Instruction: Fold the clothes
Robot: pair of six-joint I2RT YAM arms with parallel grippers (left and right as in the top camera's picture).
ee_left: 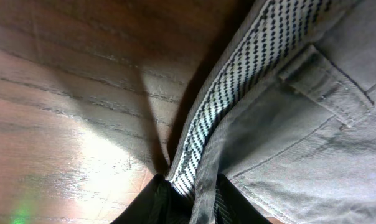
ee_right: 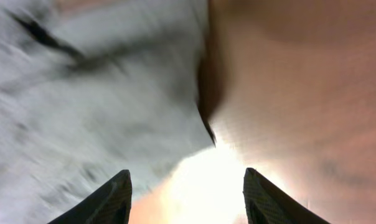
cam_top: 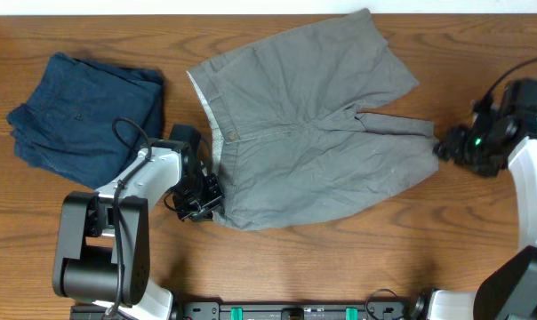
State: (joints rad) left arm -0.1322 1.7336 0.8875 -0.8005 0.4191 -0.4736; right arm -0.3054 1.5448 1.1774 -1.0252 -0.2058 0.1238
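My left hand [ee_left: 191,200] is closed on the near corner of the waistband [ee_left: 238,93] of the grey shorts [cam_top: 313,133]. The patterned inner band runs away from between its fingers, and a belt loop [ee_left: 325,84] sits to its right. My right hand [ee_right: 187,199] is spread open and grips nothing. The corner of a leg hem [ee_right: 210,134] lies just ahead of its fingers, though that view is blurred.

I judge the step in hand to be securing both ends before folding one half over the other.
- Advance the right hand onto the hem corner and take both layers.
- Keep the left grip firm.
- Raise both ends only enough to clear the bench [cam_top: 340,258], so the cloth neither drags nor bunches.

The shorts lie flat between the two hands. The far leg reaches the bench's far edge, so fold toward the near side, where bare wood shows. The navy folded garment [cam_top: 82,111] lies beyond and outboard of the left hand, near it but apart, so keep the left elbow inboard.
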